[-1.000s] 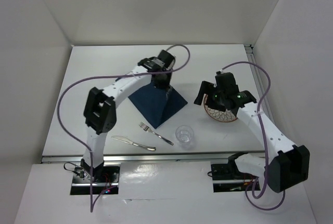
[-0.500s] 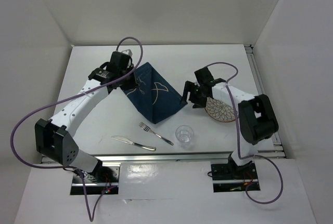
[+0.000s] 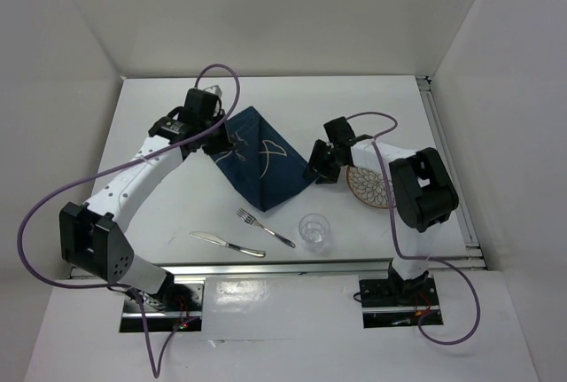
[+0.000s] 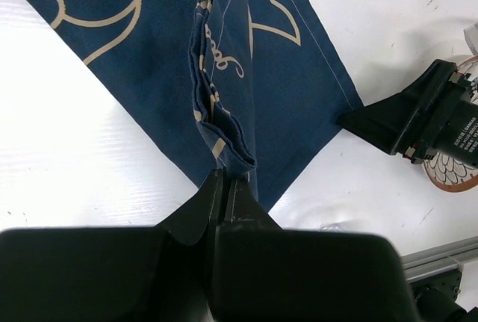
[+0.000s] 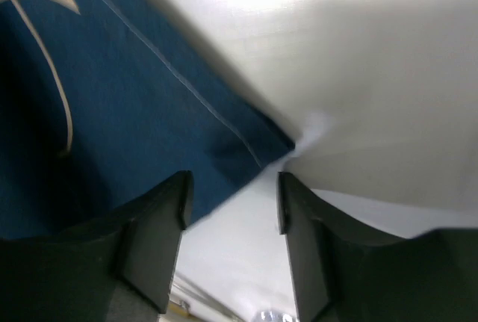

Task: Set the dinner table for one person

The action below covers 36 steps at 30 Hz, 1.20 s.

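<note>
Your left pincer [image 4: 224, 178] is closed tight on the navy placemat [image 3: 266, 165]. The left wrist view shows the two fingers pressed together on a pinched fold of cloth, and a rumpled ridge runs away from them across the fish outline. From the top view, that grip sits at the placemat's upper left edge, with the left arm stretched out across the left half of the white tabletop [image 3: 354, 94].

Your right pincer [image 5: 233, 187] has its fingers apart. The right wrist view shows the placemat's right corner lying in the gap between them, flat on the white surface. Neither finger presses on the cloth, so this pincer has hold of nothing. In the top view it sits low at that corner, just beside the patterned plate [image 3: 374, 187], whose top and right edges are partly covered by the arm.

The tabletop fills the whole work area between the white walls and carries everything else. The placemat lies near its middle, turned like a diamond. The plate is to the right of it. Nearer to you, a clear glass [image 3: 314, 229] stands below the placemat's lower corner, a fork [image 3: 264, 227] lies just left of the glass, and a knife [image 3: 228, 244] lies left of the fork. All three are apart from the cloth and from both pincers.
</note>
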### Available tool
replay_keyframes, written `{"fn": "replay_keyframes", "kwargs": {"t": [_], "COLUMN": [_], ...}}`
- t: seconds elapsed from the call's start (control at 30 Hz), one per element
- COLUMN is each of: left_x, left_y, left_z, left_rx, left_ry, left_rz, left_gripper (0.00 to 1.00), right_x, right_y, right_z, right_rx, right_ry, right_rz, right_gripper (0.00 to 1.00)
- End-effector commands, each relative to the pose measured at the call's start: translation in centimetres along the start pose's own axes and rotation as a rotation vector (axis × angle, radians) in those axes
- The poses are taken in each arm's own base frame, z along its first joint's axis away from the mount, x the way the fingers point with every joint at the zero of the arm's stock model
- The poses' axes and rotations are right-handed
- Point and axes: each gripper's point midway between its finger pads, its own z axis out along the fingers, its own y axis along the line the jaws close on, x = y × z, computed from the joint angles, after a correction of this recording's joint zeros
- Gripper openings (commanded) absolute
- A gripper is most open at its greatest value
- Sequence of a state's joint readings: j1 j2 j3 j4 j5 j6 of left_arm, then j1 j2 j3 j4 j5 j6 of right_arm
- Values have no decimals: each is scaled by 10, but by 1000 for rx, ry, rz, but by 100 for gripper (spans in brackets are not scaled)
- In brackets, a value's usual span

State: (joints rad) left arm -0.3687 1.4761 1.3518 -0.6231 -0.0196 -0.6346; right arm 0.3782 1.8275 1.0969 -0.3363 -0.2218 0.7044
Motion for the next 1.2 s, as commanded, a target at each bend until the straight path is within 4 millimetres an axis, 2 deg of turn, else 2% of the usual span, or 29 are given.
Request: {"fn": "replay_keyframes", "kwargs": {"t": [0.0,0.1,0.13,0.17,0.2,0.3,0.33,0.4,0.43,0.47,0.5,0.53,0.57,0.6,0.63,0.67,0.73,0.77,0.8,0.83,0.87,0.9,0.93,0.97,1.0,1.03,1.07,1.13,1.17], "left_x": [-11,-14,-15,-17,-23,-46,-65,-101,-115,-132,-148,-172,-188,-198,-217,-225,-238,-231,-232,-227,-211,-203,-192,-162,-154,-140,-104,-78,-41], "left_y": [-1,4,6,10,6,18,13,17,18,30,32,25,36,36,28,37,38,42,46,48,55,57,59,67,70,73,85,95,109], "left_z": [-13,-17,-17,-17,-21,-23,-31,-33,-34,-35,-36,-39,-43,-47,-65,-70,-89,-87,-105,-107,-91,-88,-83,-71,-65,-59,-43,-26,-4], "left_rx": [36,36,40,33,42,26,46,58,70,59,70,108,109,126,168,165,188,204,213,222,240,242,251,245,249,253,236,231,201], "left_ry": [-47,-57,-55,-59,-75,-109,-147,-190,-207,-223,-243,-270,-292,-301,-348,-367,-421,-405,-443,-447,-410,-402,-387,-337,-341,-325,-268,-246,-162], "left_rz": [-16,-21,-27,-25,-15,-12,-7,-5,-5,-33,-27,-27,-45,-48,-35,-46,-61,-75,-82,-94,-116,-135,-137,-165,-175,-179,-226,-254,-306], "left_gripper": [0,0,0,0,0,0,0,0,0,0,0,0,0,0,0,0,0,0,0,0,0,0,0,0,0,0,0,0,0], "right_x": [-17,-19,-21,-24,-32,-72,-113,-149,-195,-209,-226,-257,-264,-275,-281,-283,-275,-259,-252,-244,-224,-213,-202,-192,-161,-145,-113,-82,-70], "right_y": [15,9,16,16,17,49,74,91,126,128,139,163,172,176,179,184,184,162,170,163,141,140,131,121,108,101,82,65,53], "right_z": [14,27,28,30,27,8,-11,-26,-65,-65,-80,-125,-136,-153,-173,-205,-229,-201,-239,-239,-209,-222,-214,-205,-180,-166,-134,-113,-100], "right_rx": [3,54,55,66,84,52,4,-13,-97,-93,-117,-179,-201,-221,-240,-273,-300,-252,-309,-307,-266,-291,-286,-272,-255,-244,-202,-165,-126], "right_ry": [-61,-59,-64,-69,-94,-192,-279,-338,-448,-455,-495,-594,-621,-661,-696,-750,-796,-743,-814,-811,-739,-749,-726,-703,-641,-606,-522,-456,-436], "right_rz": [-8,1,-11,-10,-11,-78,-82,-91,-103,-94,-91,-101,-106,-102,-101,-103,-107,-106,-119,-118,-98,-97,-98,-83,-85,-82,-73,-56,-22], "right_gripper": [59,38,29,3,0,0,0,0,0,0,0,0,0,0,0,0,0,0,0,0,0,0,0,0,0,0,0,0,0]}}
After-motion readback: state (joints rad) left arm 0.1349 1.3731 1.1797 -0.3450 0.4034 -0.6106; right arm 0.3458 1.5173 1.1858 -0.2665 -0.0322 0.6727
